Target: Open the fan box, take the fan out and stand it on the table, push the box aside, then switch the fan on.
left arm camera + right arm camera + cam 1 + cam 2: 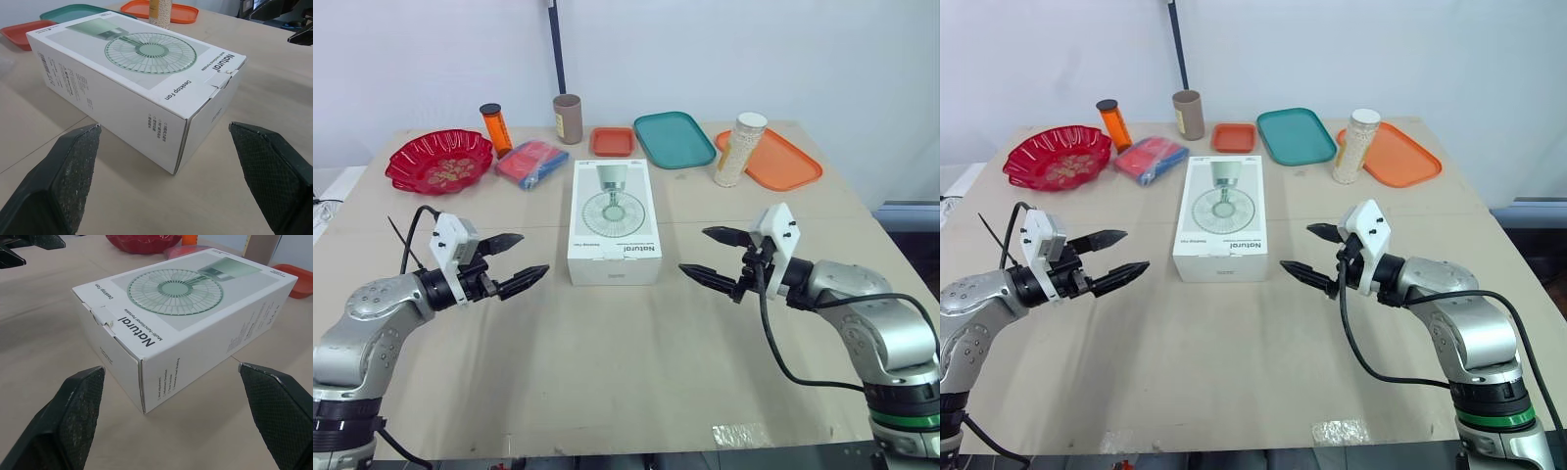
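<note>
White carton: Your fan box (pixel 614 223) lies flat at the middle of the beige tabletop (pixel 607 372). It is closed, with the printed fan facing up and the word "Natural" at the end nearest you.
Tuck flap: The right wrist view shows the flap (pixel 100 314) on that near end tucked in.
Left end effector: Your left end effector (pixel 533 253) hovers over the tabletop to the left of the box's near end, close to it but not touching. Its two black fingers are spread wide, hold nothing and point toward the carton.
Right end effector: Your right end effector (pixel 693 250) mirrors it on the box's right side, also clear of the cardboard. Its fingers are splayed just as wide and are empty.
Wrist views: Each wrist camera looks between its own fingers (pixel 73 161) at a near corner of the box.
Far left: A red dish (pixel 440 160) sits there, with an orange bottle (pixel 496 127) and a red-and-blue packet (pixel 530 163) beside it.
Far centre: A brown cardboard tube (pixel 568 118) stands upright next to a small red-orange tray (pixel 612 141) and a teal tray (pixel 674 138).
Far right: A jar of pale contents (pixel 739 149) stands at the near edge of an orange tray (pixel 783 162).
</note>
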You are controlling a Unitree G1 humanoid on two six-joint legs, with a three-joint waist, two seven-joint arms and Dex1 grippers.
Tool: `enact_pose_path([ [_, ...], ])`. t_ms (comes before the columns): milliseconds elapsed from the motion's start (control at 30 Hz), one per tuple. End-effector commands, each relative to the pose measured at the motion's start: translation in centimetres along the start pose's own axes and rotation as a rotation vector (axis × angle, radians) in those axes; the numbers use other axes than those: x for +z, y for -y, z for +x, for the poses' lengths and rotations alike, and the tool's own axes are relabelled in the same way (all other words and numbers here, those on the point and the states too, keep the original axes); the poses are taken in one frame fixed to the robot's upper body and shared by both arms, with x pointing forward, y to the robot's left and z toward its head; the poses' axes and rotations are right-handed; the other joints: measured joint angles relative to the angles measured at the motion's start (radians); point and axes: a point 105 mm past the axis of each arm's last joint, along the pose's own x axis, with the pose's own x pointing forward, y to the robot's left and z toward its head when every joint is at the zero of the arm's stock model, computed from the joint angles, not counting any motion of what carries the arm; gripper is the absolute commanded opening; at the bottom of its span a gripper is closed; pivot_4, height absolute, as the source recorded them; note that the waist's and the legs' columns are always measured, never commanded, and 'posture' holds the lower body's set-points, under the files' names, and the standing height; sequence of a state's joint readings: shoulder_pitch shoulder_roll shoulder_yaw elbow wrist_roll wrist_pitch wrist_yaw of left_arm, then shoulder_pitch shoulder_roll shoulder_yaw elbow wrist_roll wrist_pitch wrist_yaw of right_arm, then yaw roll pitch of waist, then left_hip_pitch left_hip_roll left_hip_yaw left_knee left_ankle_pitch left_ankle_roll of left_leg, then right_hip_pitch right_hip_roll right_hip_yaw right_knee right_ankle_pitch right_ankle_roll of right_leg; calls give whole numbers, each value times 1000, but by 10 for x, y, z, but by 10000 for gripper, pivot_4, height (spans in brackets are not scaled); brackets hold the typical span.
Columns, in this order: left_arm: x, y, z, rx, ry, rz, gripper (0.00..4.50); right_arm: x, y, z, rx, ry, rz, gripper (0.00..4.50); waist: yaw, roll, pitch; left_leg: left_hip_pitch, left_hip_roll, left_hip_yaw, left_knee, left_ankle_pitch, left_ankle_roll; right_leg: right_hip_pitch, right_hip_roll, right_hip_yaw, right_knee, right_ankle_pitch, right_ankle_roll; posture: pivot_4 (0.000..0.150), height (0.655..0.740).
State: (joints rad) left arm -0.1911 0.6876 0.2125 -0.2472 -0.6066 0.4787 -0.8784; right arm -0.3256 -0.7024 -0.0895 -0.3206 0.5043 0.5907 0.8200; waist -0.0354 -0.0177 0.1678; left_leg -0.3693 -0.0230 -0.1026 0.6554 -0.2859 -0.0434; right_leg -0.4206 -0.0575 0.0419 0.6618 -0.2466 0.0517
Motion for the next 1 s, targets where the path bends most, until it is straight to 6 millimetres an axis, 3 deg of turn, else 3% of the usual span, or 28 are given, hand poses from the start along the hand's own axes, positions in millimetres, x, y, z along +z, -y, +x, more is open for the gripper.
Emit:
enact_pose_path([
  [33, 9, 5, 0, -24, 14, 55, 44567, 11, -2, 0, 4, 38, -52, 45000, 0, 0, 0, 0, 0, 0, 0, 0, 0, 0, 0, 0, 0, 0, 0, 1500, 7400],
  [467, -14, -2, -4, -26, -37, 28, 44567, 5, -11, 6, -12, 42, -53, 45000, 0, 0, 0, 0, 0, 0, 0, 0, 0, 0, 0, 0, 0, 0, 0, 1500, 7400],
  [733, -12, -4, 1, -33, -29, 46, 44567, 3, -13, 6, -29, 45, -46, 45000, 0, 0, 0, 0, 0, 0, 0, 0, 0, 0, 0, 0, 0, 0, 0, 1500, 7400],
  [900, 14, -12, 10, -39, 60, 79, 44567, 11, -6, 4, -45, 63, -65, 45000, 0, 0, 0, 0, 0, 0, 0, 0, 0, 0, 0, 0, 0, 0, 0, 1500, 7400],
  [1000, 42, -12, 23, -112, 156, 90, 34744, 23, -6, 9, -57, 94, -88, 45000, 0, 0, 0, 0, 0, 0, 1, 0, 0, 0, 0, 0, 0, 0, 0, 1500, 7400],
])
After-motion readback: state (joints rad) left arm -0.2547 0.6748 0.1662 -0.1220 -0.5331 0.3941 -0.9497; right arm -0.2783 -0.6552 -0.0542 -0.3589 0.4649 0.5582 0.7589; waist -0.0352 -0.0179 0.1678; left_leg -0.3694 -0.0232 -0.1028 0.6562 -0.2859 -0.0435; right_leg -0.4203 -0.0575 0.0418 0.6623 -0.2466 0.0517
